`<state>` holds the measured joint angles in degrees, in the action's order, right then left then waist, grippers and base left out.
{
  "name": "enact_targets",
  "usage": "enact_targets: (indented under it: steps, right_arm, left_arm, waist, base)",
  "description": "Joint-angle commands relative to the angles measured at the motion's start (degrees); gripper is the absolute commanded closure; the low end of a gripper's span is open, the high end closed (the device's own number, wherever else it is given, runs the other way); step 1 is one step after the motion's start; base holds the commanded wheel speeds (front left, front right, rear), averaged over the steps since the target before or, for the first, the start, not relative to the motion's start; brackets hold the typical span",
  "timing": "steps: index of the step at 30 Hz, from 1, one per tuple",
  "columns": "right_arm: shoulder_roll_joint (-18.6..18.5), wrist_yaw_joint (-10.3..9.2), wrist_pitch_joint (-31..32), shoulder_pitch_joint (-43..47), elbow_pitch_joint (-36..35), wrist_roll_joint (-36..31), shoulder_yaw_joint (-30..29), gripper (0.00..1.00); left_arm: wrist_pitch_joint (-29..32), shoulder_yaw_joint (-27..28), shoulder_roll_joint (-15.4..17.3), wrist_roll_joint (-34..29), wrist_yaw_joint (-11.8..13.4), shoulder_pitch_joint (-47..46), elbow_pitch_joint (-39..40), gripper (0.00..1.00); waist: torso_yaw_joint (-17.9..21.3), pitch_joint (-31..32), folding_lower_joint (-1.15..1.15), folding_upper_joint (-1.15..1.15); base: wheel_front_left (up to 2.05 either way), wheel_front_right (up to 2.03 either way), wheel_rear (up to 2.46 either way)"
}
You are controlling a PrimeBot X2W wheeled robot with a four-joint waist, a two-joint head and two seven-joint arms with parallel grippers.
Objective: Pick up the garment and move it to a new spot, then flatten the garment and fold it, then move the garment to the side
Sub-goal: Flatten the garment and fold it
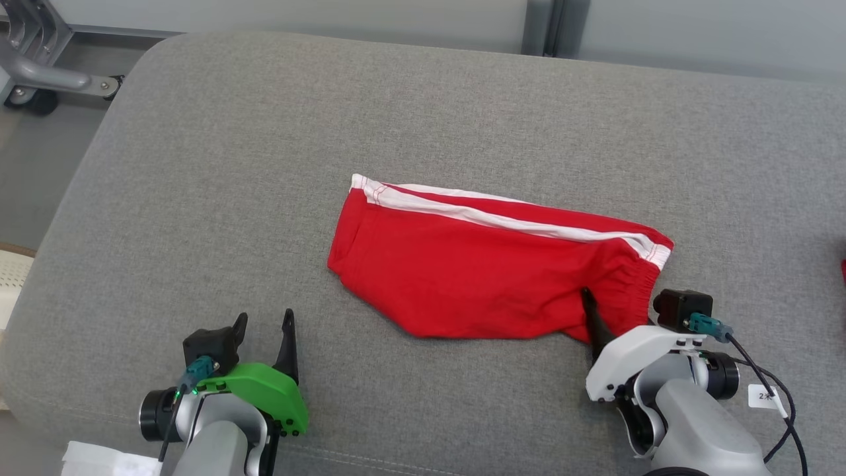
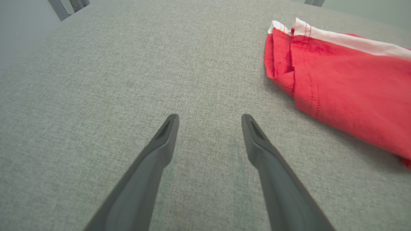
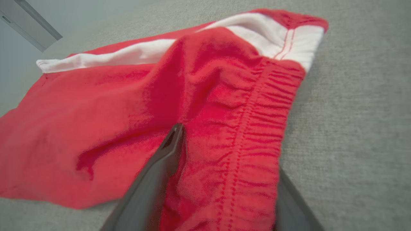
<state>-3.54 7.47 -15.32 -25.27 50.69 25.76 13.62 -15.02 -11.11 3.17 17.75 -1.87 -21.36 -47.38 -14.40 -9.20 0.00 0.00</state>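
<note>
Item under task: a red cotton shorts garment (image 1: 489,271) with a white side stripe (image 1: 502,221), lying at the centre of the frame in the head view.
Support: a grey woven upholstered surface (image 1: 198,165); the garment rests flat on it, well clear of the edges.
Garment condition: appears doubled over, leg on leg, with the stripe along the upper edge and the gathered elastic waistband (image 3: 253,134) at the right end. Minor bunching near the waistband.
Left gripper (image 2: 209,117): lower left of the head view, fingers spread wide and holding nothing, over bare surface, apart from the garment's left end.
Right gripper (image 1: 615,307): lower right of the head view, fingers wide apart. One finger lies on top of the cloth; the other is largely hidden by the waistband, which lies between them unclamped.
Progress, as judged: placement, flattening and at least one fold look complete.
Outstanding, as judged: possibly a second fold, then moving the garment to the side.
</note>
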Motion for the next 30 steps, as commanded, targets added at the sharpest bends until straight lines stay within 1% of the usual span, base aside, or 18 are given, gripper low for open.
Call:
enact_targets:
  steps: [1,3,6,12,13,18,20,21,24,27,30]
  right_arm:
    - [0.53,0.02,0.53,0.43,2.15,1.33,1.39,1.00]
    - [0.53,0.00,0.56,0.35,3.19,2.53,1.75,1.00]
    - [-0.73,-0.06,0.52,0.06,3.92,4.11,0.86,1.00]
    - [-4.08,-0.11,0.29,1.12,2.24,5.02,-2.38,1.00]
    - [-4.08,-0.11,0.29,1.12,2.24,5.02,-2.38,1.00]
    - [-7.49,-0.07,0.27,2.10,-0.57,4.52,-3.48,1.00]
    - [-8.23,-0.05,0.20,2.12,-2.60,4.06,-2.18,1.00]
    - [-8.57,-0.03,0.21,1.93,-4.68,4.13,0.32,1.00]
    - [-8.50,-0.02,1.27,0.70,-8.72,5.10,4.53,1.00]
    - [-7.77,-0.01,2.73,-0.18,-12.75,6.50,8.39,1.00]
    - [-7.09,-0.01,4.23,-1.01,-15.32,7.46,11.35,1.00]
  left_arm:
    - [-0.13,0.03,-0.02,-0.24,-0.39,1.18,0.47,0.00]
    - [-0.13,-0.03,-0.06,-0.34,-0.54,1.36,0.82,0.00]
    - [-0.13,-0.16,-0.10,-0.69,-0.74,1.95,1.45,0.00]
    - [-0.13,0.35,-0.12,-1.11,-0.79,2.95,2.12,0.00]
    - [-0.13,0.35,-0.12,-1.11,-0.79,2.95,2.12,0.00]
    - [-0.13,0.52,-0.15,-1.36,-0.82,3.91,2.44,0.00]
    - [-0.13,0.57,-0.17,-1.39,-0.79,4.13,2.76,0.00]
    - [-0.13,0.65,-0.15,-1.40,-0.82,4.48,3.06,0.00]
    - [-0.14,0.70,-0.17,-1.52,-0.91,4.68,4.23,0.00]
    - [-0.13,0.15,-0.16,-1.25,-0.85,5.08,5.95,0.00]
    - [-0.13,-1.23,-0.15,-0.61,-0.50,5.28,7.56,0.00]
  waist:
    - [-0.27,0.13,0.00,0.00]
    - [-0.32,0.23,0.00,0.00]
    - [-0.23,0.43,0.00,0.00]
    - [0.74,0.88,0.00,0.00]
    - [0.74,0.88,0.00,0.00]
    - [2.02,1.44,0.00,0.00]
    - [2.60,1.68,0.00,0.00]
    - [3.10,1.92,0.00,0.00]
    - [3.39,2.19,0.00,0.00]
    - [2.76,2.42,0.00,0.00]
    - [1.10,2.54,0.00,0.00]
  base:
    - [0.00,0.00,0.00]
    - [0.00,0.00,0.00]
    - [0.00,0.00,0.00]
    - [0.00,0.00,0.00]
    - [0.00,0.00,0.00]
    - [0.00,0.00,0.00]
    - [0.00,0.00,0.00]
    - [0.00,0.00,0.00]
    - [0.00,0.00,0.00]
    - [0.00,0.00,0.00]
    - [0.00,0.00,0.00]
